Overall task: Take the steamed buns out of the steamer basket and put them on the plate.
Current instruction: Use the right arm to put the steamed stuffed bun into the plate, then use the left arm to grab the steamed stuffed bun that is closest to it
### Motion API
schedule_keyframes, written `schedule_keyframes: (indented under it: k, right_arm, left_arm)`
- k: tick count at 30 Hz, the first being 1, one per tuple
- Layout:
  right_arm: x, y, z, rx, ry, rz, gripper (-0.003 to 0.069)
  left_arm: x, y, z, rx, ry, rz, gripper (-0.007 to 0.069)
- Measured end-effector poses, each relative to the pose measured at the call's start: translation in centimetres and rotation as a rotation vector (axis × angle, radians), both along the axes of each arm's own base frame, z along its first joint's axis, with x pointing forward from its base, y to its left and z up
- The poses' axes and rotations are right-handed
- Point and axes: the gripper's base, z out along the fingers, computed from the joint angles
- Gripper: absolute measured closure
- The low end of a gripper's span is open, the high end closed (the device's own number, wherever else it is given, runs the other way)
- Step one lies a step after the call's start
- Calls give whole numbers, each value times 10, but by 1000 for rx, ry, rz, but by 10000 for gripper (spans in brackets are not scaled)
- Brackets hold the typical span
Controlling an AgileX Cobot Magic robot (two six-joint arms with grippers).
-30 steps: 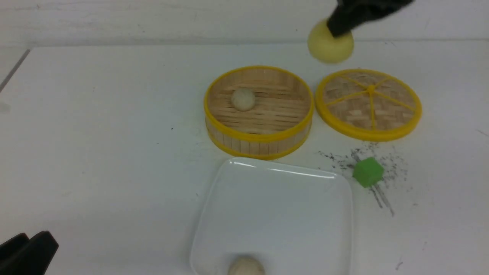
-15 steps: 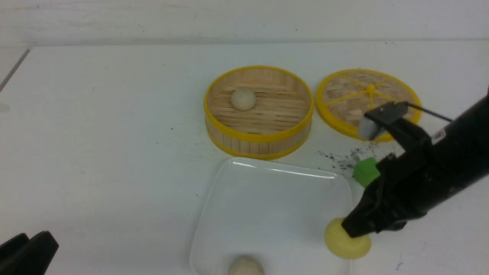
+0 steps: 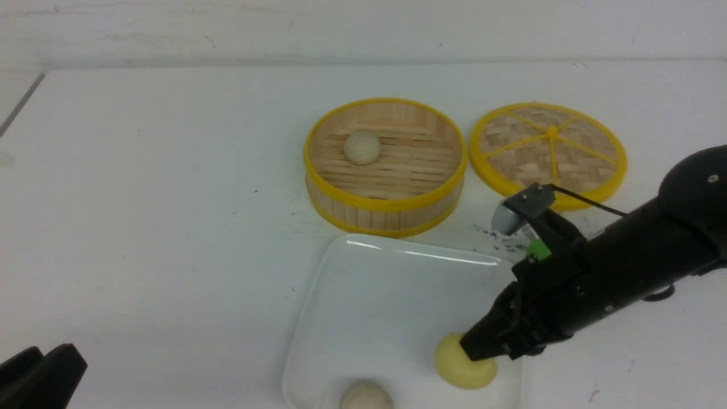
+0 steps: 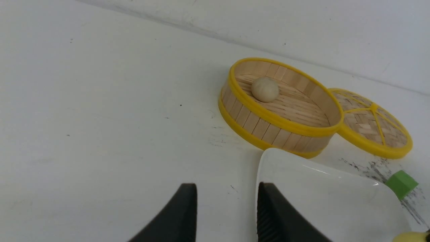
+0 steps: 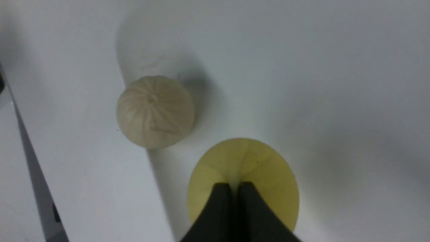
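Yellow first: pinching the pale yellow steamed bun (image 3: 461,372) by its crown with the right hand (image 3: 480,347), black fingers nearly meeting on a fold of dough (a top grip, presumably so the rounded underside can land flat). Holding it low at the near right part of the white square plate (image 3: 397,295), just inside the raised edge. Touching the glaze or hanging just above it: hard to tell from either view.

Setting it beside, not against, the plated beige bun (image 3: 366,399) at the plate's near edge, with bare plate between, likely to leave room for one more. Leaving the last beige bun (image 3: 362,147) in the steamer basket (image 3: 386,205), toward its far left wall, so probably about two thirds through the job.

Holding the left hand (image 3: 40,375) still, raised above the near left of the tabletop (image 3: 170,199), fingers a little parted with nothing between them, well apart from everything and seemingly out of the working arm's way.

Reaching over the green cube (image 3: 537,250) (mostly hidden behind the arm), with the woven lid (image 3: 548,153) lying flat just right of the basket. Neither calling for attention.

Calling next, most likely, for a gentle release, minding soft dough clinging to the fingers or rolling toward the nearby right edge.
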Motion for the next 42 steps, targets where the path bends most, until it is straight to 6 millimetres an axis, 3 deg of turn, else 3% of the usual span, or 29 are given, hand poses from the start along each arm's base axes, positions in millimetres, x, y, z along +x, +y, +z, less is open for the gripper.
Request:
schedule_keyframes:
  k: [8, 11, 13, 16, 19, 24, 28, 31, 32, 34, 35, 36, 37, 42]
  right_arm:
    - [2, 0, -6, -19, -8, 27, 632]
    - [0, -2, -8, -44, -13, 56, 587]
    - [0, -2, -8, -54, -16, 66, 520]
    - [0, -2, -8, -57, -19, 64, 343]
    - [2, -2, -8, -54, -31, 53, 211]
    - [7, -1, -4, -35, -132, 70, 115]
    - [15, 2, 22, 48, -344, 52, 104]
    - [20, 0, 73, 109, -637, 12, 123]
    - [20, 0, 74, 115, -635, 5, 123]
    - [16, -7, 114, 136, -835, -56, 134]
    - [12, -13, 133, 139, -922, -102, 140]
    - [9, -15, 139, 135, -950, -114, 140]
    - [-1, -25, 161, 145, -1035, -182, 143]
    - [-46, -56, 205, 184, -1188, -364, 144]
  left_arm:
    - [0, 0, 0, 0, 4, -2, 342]
    - [0, 0, -1, 1, 7, -4, 342]
    - [0, 0, -1, 1, 10, -6, 342]
    - [0, -1, -1, 2, 15, -8, 342]
    - [0, -1, -1, 2, 17, -9, 342]
    - [-1, -1, -2, 2, 20, -11, 342]
    - [-1, -1, -2, 2, 20, -11, 342]
    - [-1, -1, -2, 8, 18, -12, 342]
    - [-1, -1, -2, 10, 18, -12, 342]
    - [-1, -1, -2, 24, 14, -15, 342]
    - [-1, -1, -2, 28, 14, -16, 342]
    - [-1, -1, -2, 28, 14, -16, 342]
    - [-1, -1, -2, 31, 13, -17, 342]
    - [-1, -1, -2, 33, 13, -17, 342]
